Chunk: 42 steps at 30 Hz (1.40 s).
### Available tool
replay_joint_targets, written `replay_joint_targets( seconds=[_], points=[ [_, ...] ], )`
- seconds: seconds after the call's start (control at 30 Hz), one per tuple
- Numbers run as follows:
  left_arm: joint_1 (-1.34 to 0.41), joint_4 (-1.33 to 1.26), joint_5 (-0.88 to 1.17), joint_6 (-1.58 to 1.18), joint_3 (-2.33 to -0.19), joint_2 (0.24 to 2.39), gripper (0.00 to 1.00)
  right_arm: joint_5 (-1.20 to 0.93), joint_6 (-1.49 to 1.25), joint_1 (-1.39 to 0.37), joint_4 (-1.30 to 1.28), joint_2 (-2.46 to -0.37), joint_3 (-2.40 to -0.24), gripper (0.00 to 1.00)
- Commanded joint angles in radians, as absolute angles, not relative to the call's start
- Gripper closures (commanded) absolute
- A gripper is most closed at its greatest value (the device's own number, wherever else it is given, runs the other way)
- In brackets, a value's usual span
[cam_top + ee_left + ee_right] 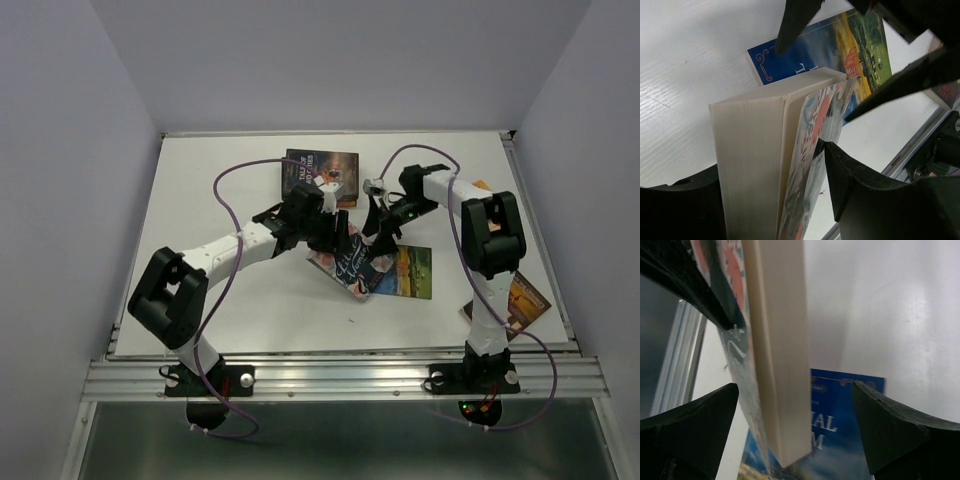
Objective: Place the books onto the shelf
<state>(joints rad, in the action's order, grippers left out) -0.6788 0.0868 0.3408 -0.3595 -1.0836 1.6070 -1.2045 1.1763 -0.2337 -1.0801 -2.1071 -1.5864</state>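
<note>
Top external view shows no shelf and nothing stowed; the left gripper [338,240] clamps the pink-teal book [750,165] lifted over the blue-orange book [410,272]; the right gripper [795,390] straddles it, jaws wide, untouching; the dark book [322,172] and orange-brown book [525,300] lie on the table [200,200], all left to place.

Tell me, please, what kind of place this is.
Probably a robot test cell, not a home: a white table boxed in by plain walls, two robot arms bolted to a metal rail, paperbacks lying about.
</note>
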Motion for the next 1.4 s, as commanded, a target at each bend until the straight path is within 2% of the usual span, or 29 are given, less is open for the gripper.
replay_joint_targets(
  seconds=[0.0,0.2,0.23,0.3,0.33,0.4,0.5,0.53,0.6,0.63,0.67,0.7,0.73,0.77,0.8,0.87,0.93,0.97,1.0,1.07,1.27,1.37],
  points=[
    [-0.673,0.040,0.307,-0.339,-1.137,1.575,1.00,-1.299,1.430,-0.291,-1.390,-2.132,-1.597,0.00],
    [-0.669,0.029,0.288,-0.351,-1.134,1.574,1.00,-1.374,1.443,-0.330,-1.391,-2.109,-1.565,0.00],
    [-0.669,0.028,0.288,-0.351,-1.135,1.575,1.00,-1.390,1.445,-0.330,-1.390,-2.106,-1.562,0.06],
    [-0.667,0.029,0.284,-0.354,-1.137,1.574,1.00,-1.413,1.424,-0.330,-1.390,-2.108,-1.571,0.30],
    [-0.663,0.028,0.281,-0.353,-1.135,1.572,1.00,-1.413,1.389,-0.330,-1.390,-2.109,-1.592,0.61],
    [-0.654,0.029,0.279,-0.365,-1.141,1.557,1.00,-1.399,1.361,-0.330,-1.390,-2.108,-1.614,0.84],
    [-0.620,0.034,0.282,-0.380,-1.141,1.528,1.00,-1.375,1.316,-0.330,-1.349,-2.089,-1.626,0.93],
    [-0.614,0.034,0.279,-0.377,-1.141,1.501,1.00,-1.365,1.240,-0.330,-1.315,-2.071,-1.625,0.99],
    [-0.600,0.037,0.267,-0.371,-1.135,1.456,1.00,-1.309,1.043,-0.330,-1.070,-2.039,-1.594,0.99],
    [-0.595,0.046,0.262,-0.371,-1.135,1.444,1.00,-1.266,0.761,-0.330,-0.937,-2.014,-1.565,0.99],
    [-0.592,0.063,0.232,-0.374,-1.140,1.430,0.96,-1.208,0.638,-0.330,-0.817,-1.952,-1.534,0.99],
    [-0.585,0.077,0.219,-0.374,-1.144,1.404,0.92,-1.042,0.527,-0.339,-0.611,-1.916,-1.472,0.99],
    [-0.580,0.099,0.207,-0.376,-1.144,1.390,0.85,-0.970,0.462,-0.339,-0.553,-1.884,-1.451,0.99],
    [-0.575,0.110,0.171,-0.379,-1.143,1.375,0.78,-0.930,0.424,-0.339,-0.532,-1.840,-1.447,0.99],
    [-0.563,0.117,0.157,-0.382,-1.141,1.346,0.64,-0.881,0.416,-0.339,-0.532,-1.826,-1.460,0.99],
    [-0.551,0.150,0.111,-0.391,-1.144,1.316,0.48,-0.856,0.381,-0.339,-0.537,-1.796,-1.482,0.99],
    [-0.532,0.184,0.083,-0.394,-1.146,1.272,0.43,-0.812,0.358,-0.339,-0.549,-1.783,-1.518,0.99],
    [-0.526,0.195,0.052,-0.402,-1.146,1.255,0.28,-0.801,0.377,-0.339,-0.587,-1.779,-1.537,0.99],
    [-0.523,0.215,0.035,-0.400,-1.144,1.221,0.01,-0.790,0.397,-0.339,-0.598,-1.778,-1.557,0.99],
    [-0.512,0.239,0.011,-0.403,-1.144,1.186,0.01,-0.759,0.434,-0.339,-0.635,-1.786,-1.618,0.99],
    [-0.483,0.371,-0.257,-0.442,-1.158,1.042,0.01,-0.626,0.509,-0.339,-0.779,-1.870,-1.779,0.99],
    [-0.471,0.380,-0.281,-0.449,-1.141,0.964,0.01,-0.695,0.583,-0.339,-0.918,-1.963,-1.999,0.99]
  ],
)
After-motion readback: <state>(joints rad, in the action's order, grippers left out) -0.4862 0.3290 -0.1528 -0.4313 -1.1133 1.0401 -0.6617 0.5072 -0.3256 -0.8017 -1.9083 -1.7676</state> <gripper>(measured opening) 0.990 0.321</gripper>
